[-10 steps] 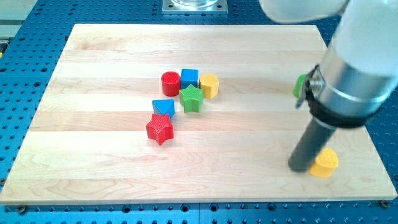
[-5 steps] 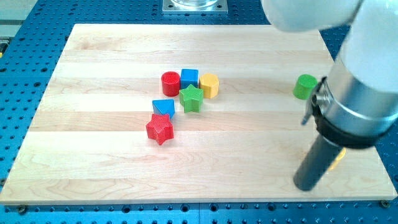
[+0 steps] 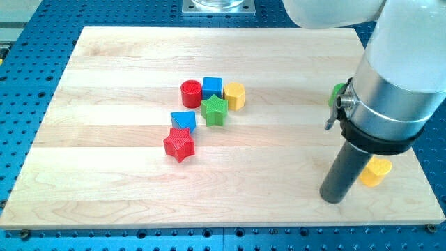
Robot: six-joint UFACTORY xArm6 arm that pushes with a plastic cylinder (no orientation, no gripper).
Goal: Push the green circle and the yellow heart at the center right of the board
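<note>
The yellow heart (image 3: 378,171) lies near the board's right edge, low in the view, partly hidden by the rod. The green circle (image 3: 336,93) sits above it at the right, mostly hidden behind the arm's grey body. My tip (image 3: 333,198) rests on the board just left of and slightly below the yellow heart, close to it.
A cluster sits left of centre: red cylinder (image 3: 191,93), blue cube (image 3: 212,87), yellow hexagon block (image 3: 235,95), green star (image 3: 214,110), blue triangle block (image 3: 184,120), red star (image 3: 179,144). The wooden board (image 3: 104,181) lies on a blue perforated table.
The yellow heart has moved up and to the right. My tip dipped lower right, then came back left; the arm again covers most of the green circle.
</note>
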